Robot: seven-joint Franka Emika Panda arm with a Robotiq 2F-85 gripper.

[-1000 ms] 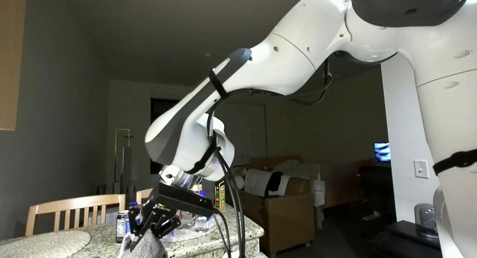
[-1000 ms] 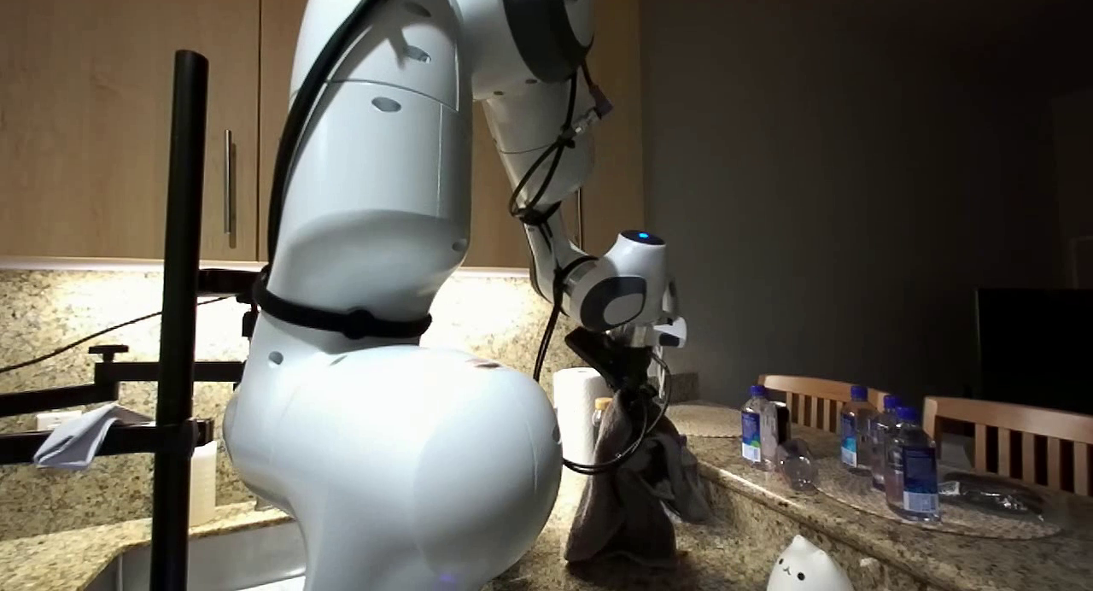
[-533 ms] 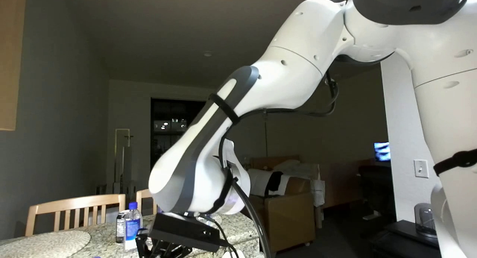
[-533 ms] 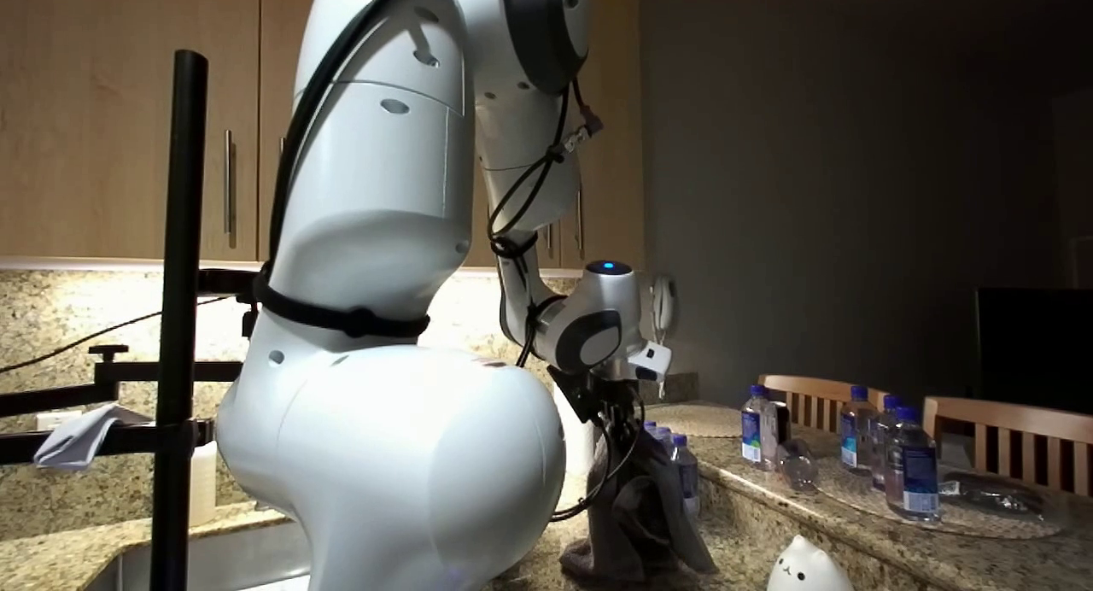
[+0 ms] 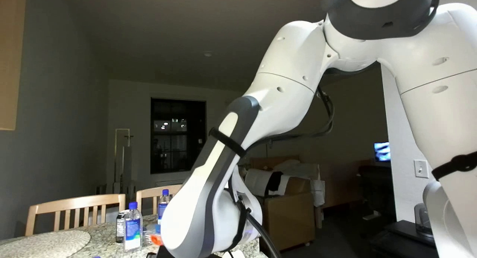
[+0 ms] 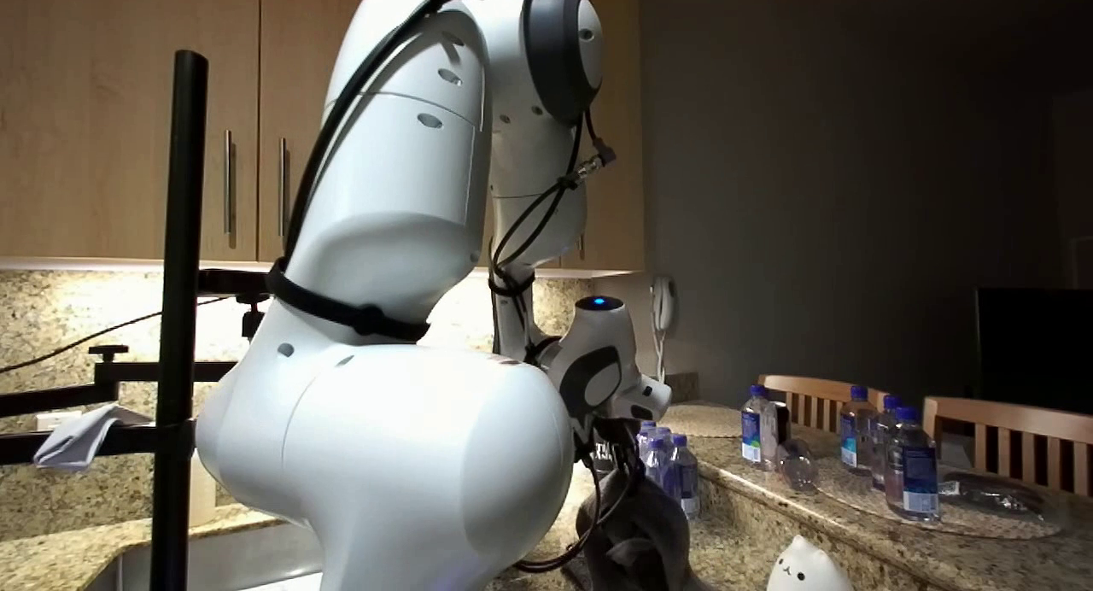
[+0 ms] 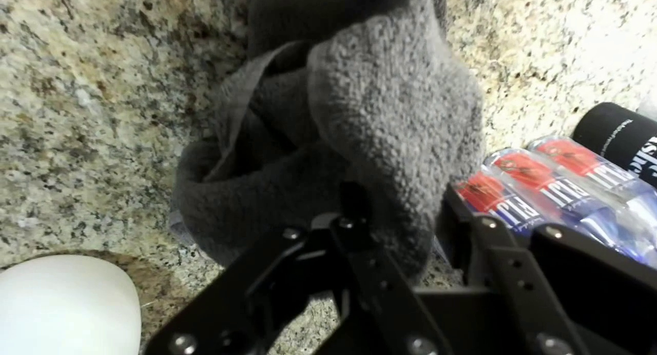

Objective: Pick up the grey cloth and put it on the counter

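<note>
Grey cloth (image 7: 369,114): lay bunched over the table (image 7: 92,134), upper centre of the wrist view. Its thick fold ran up-frame from between the jaws (standing apart; pinching or slack, could not tell). Release likely turned on that gap.

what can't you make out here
Whether the claw grips the grey cloth: dark, blurred folds hide this in the wrist view.
The counter beneath the cloth: hidden by it in the wrist view.
Full label of the black container: cut off by the wrist view's right edge.
Lower part of the white cat figure: cut off by an exterior view's bottom edge.
What the lit screen shows: too small and blurred in an exterior view.
</note>
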